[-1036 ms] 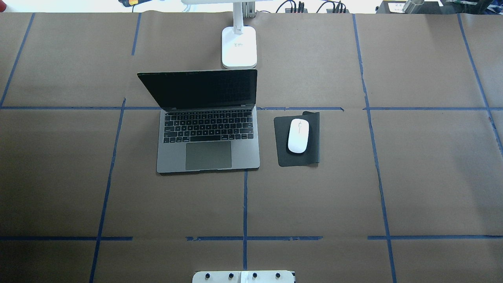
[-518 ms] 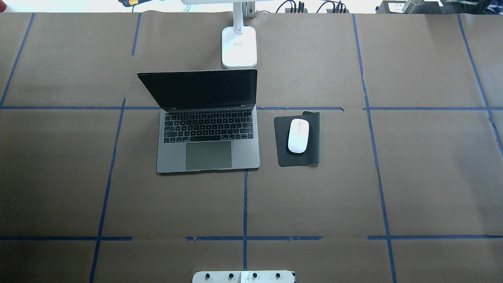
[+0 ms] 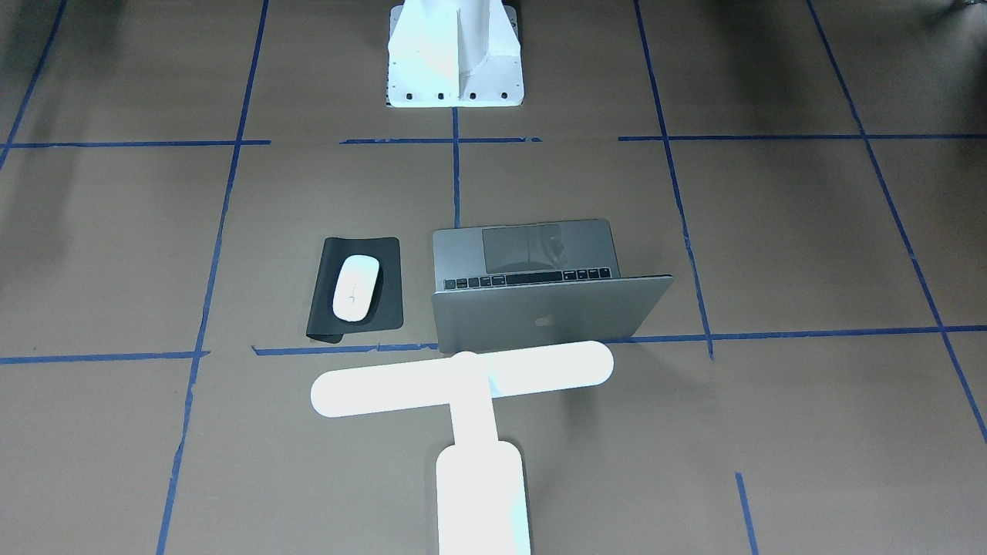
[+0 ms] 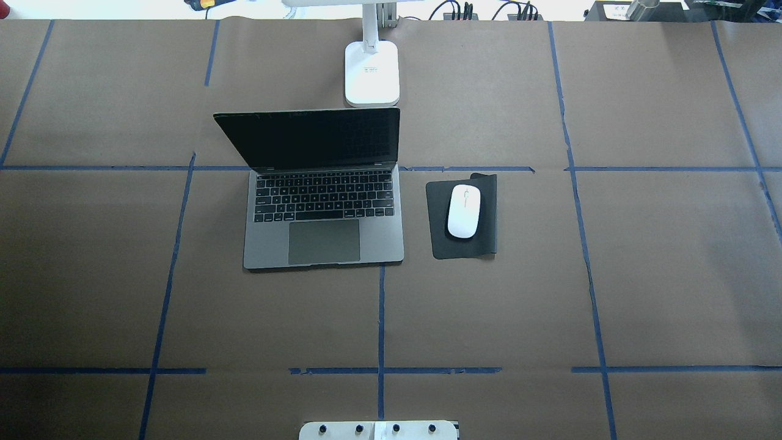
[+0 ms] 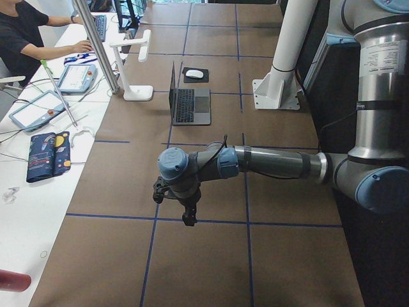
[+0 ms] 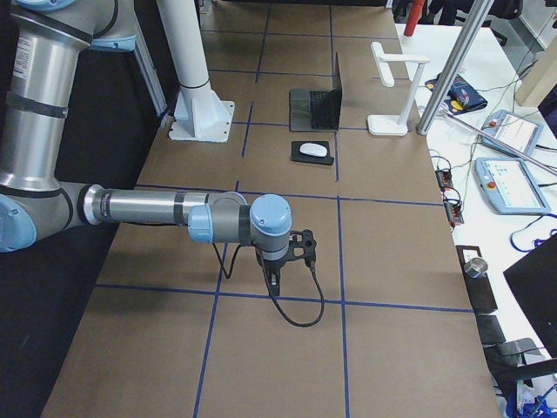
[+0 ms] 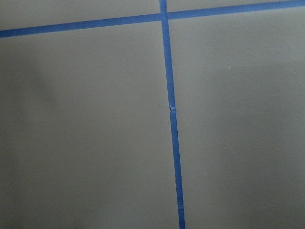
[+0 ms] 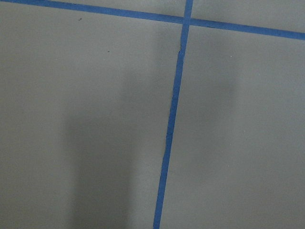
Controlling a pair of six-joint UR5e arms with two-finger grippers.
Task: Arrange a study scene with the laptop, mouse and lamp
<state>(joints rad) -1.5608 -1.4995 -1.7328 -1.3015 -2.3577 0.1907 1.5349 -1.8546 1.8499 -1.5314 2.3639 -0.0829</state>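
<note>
In the overhead view the laptop (image 4: 324, 208) sits open on the worktop (image 4: 611, 275) with its screen dark. The mouse (image 4: 464, 211) lies at its 3 o'clock on a black mat (image 4: 441, 244), and the lamp (image 4: 372, 73) stands at about its 12 o'clock, base just beyond the lid's right end. The left end effector (image 5: 188, 219) and the right end effector (image 6: 273, 280) each hang over brown paper crossed by blue tape (image 7: 169, 95), well apart from these things; only the side views show them, and both are spread wide open.
</note>
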